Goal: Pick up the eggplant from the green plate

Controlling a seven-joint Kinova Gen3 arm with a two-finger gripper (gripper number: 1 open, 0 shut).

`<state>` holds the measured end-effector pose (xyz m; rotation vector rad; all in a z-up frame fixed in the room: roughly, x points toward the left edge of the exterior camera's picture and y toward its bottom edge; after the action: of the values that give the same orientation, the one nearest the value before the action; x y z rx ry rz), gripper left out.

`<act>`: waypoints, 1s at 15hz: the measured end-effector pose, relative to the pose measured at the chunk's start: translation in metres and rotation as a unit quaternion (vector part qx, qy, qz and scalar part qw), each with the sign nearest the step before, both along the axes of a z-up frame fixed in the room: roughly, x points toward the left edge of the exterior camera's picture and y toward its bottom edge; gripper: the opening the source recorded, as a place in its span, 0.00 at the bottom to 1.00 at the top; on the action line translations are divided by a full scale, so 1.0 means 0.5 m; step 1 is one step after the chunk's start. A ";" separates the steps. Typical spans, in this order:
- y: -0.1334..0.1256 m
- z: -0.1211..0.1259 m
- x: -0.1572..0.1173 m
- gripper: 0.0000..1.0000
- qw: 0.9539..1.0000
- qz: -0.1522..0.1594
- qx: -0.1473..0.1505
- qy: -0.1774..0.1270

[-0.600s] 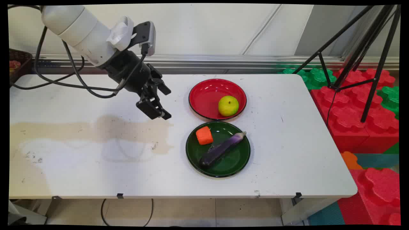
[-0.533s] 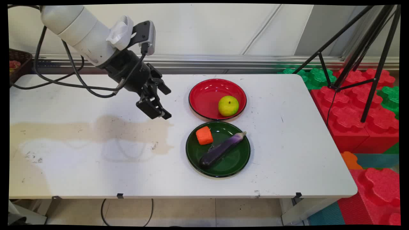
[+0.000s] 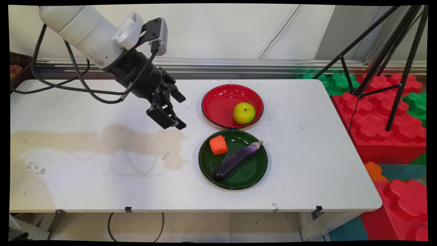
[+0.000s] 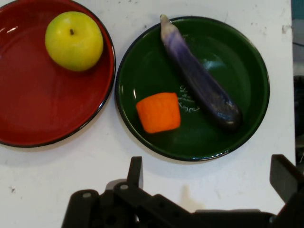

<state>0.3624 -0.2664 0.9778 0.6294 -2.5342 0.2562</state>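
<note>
- Green plate (image 3: 254,172) at near-centre of the table (image 3: 307,153): orange chunk (image 3: 218,145) at its 10 o'clock edge, eggplant (image 3: 237,160) lying diagonally, stem twd 2 o'clock.
- Arm's brownish shadow at 9 o'clock of the green plate.
- Gripper (image 3: 182,112) hovers above the table at approx 10 o'clock of the green plate. Fingers (image 4: 135,172) are spread apart w/ nothing between them. Nearest thing is the orange chunk, not touching.
- Change vs 0.5 s ago: gripper edged slightly twd 3 o'clock, i.e. closer to the plates. Plates and food haven't moved.
- Red plate (image 3: 218,106) at 12 o'clock of the green one, rims nearly touching; apple (image 3: 244,113) at its 4 o'clock side.
- Far: basket (image 3: 20,65) at 9 o'clock edge, tripod (image 3: 392,68) and foam blocks (image 3: 375,136) at 3 o'clock.
</note>
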 end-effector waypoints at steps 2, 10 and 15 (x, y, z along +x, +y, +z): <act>0.000 0.005 -0.015 1.00 1.000 0.003 0.004 -0.001; -0.015 -0.005 -0.124 1.00 0.999 0.028 0.031 -0.013; -0.030 -0.038 -0.224 1.00 0.997 0.055 0.047 -0.034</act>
<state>0.2502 -0.2816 0.9586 0.8106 -2.5920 0.2002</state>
